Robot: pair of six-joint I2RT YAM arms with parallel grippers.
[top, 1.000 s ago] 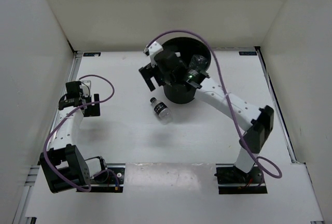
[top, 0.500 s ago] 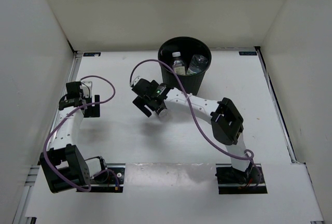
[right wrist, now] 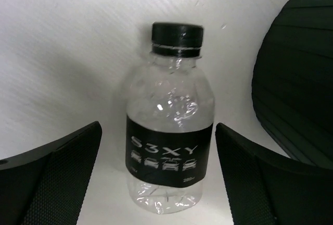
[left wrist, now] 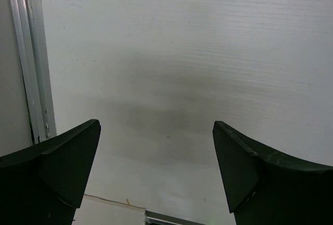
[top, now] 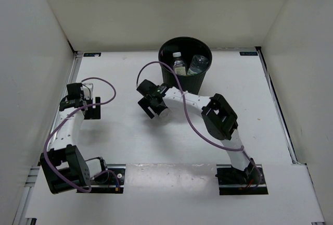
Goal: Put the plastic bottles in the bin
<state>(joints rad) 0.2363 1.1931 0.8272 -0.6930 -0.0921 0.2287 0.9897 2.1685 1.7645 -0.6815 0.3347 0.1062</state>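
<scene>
The left gripper (left wrist: 156, 152) hangs over the bare table (left wrist: 182, 53) with its jaws spread wide, holding nothing. The right gripper (right wrist: 158, 147) is also open, and its fingers (right wrist: 52, 173) flank one black-capped bottle (right wrist: 169, 126) without visibly touching it. This bottle lies on the table beside the bin (top: 183, 87). Two more bottles (top: 179, 64) sit inside the bin: three bottles, one bin.

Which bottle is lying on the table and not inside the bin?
The black-capped, black-labelled bottle, framed by the right tool, beside the bin; the other two bottles sit inside it.
</scene>
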